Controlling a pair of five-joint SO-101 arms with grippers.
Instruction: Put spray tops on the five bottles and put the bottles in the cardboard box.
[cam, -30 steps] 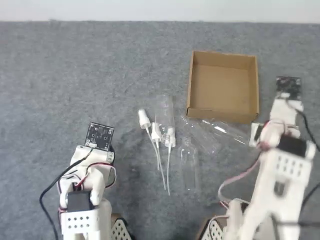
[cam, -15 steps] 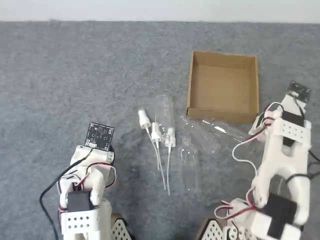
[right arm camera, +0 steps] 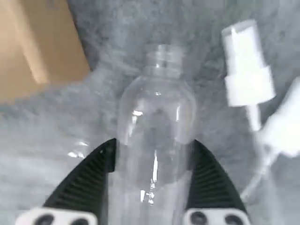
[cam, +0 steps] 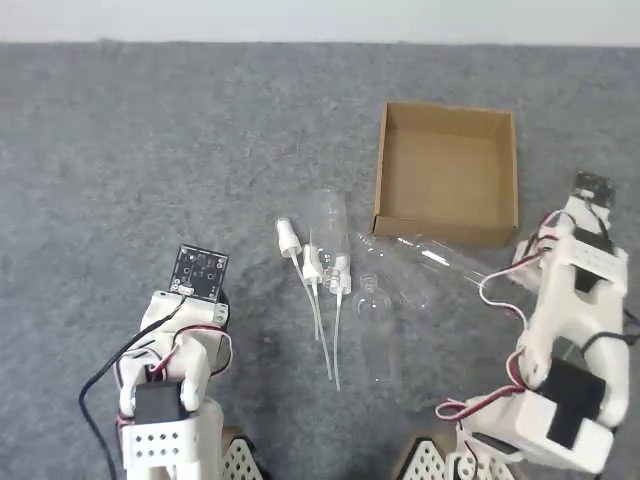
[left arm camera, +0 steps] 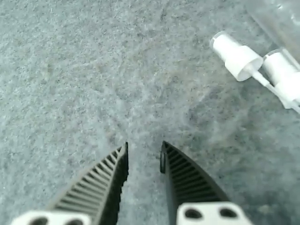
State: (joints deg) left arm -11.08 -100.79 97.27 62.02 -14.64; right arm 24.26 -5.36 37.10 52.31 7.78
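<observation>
1. A grey, felt-like covering is seen across the whole surface [cam: 120, 130], and a pale wall [cam: 300, 20] is glimpsed along its far edge.
2. The cardboard box [cam: 380, 170] is found open-topped at the far right of the surface.
3. Transparent bottles [cam: 329, 222] are spotted lying on their sides, uncapped, just in front of the box.
4. White spray tops [cam: 288, 238] are laid loose beside them, their thin tubes trailing toward the near edge.
5. The right pincer [right arm camera: 153, 143] is closing, with one clear bottle [right arm camera: 157, 110] framed between its fingers. That bottle is lying on the surface, neck towards the box. Whether it is squeezed cannot be told.
6. The left pincer [left arm camera: 144, 147] is held low over bare grey, opened only to a narrow gap, with two spray tops close ahead.
</observation>
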